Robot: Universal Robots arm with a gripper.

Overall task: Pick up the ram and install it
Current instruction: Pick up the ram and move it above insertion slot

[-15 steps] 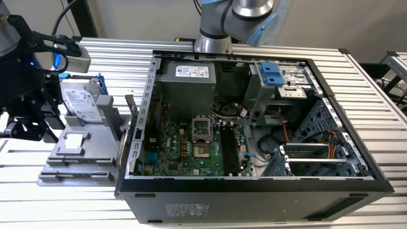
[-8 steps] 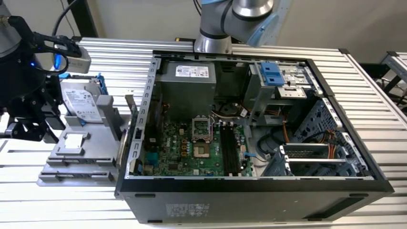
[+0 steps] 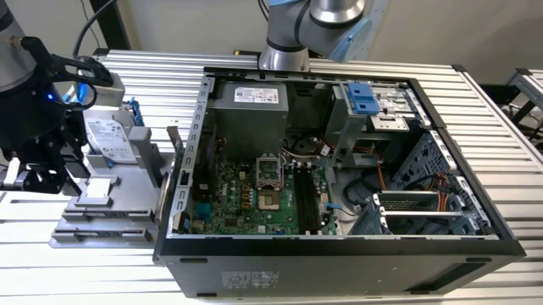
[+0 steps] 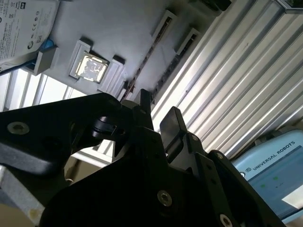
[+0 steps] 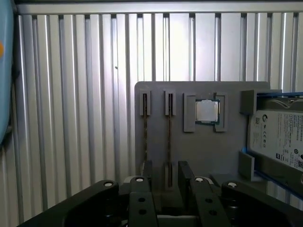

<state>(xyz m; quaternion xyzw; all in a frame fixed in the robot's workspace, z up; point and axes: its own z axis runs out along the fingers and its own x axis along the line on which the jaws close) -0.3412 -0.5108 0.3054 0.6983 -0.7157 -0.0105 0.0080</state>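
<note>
Two rams stand on edge in slots of a grey holder tray; they look like thin dark strips. One ram runs into the gap between my fingers, the other ram lies just beside it. My gripper is open above the tray, one finger on each side of the first ram without pinching it. In the second wrist view the gripper stands open over the same strip. In the exterior view the gripper hangs over the tray at the exterior view's left, beside the open computer case.
On the tray also sit a square silver processor and a silver-labelled hard drive in a blue frame. Inside the case, long black memory slots lie on the green motherboard. A second arm's base stands behind the case.
</note>
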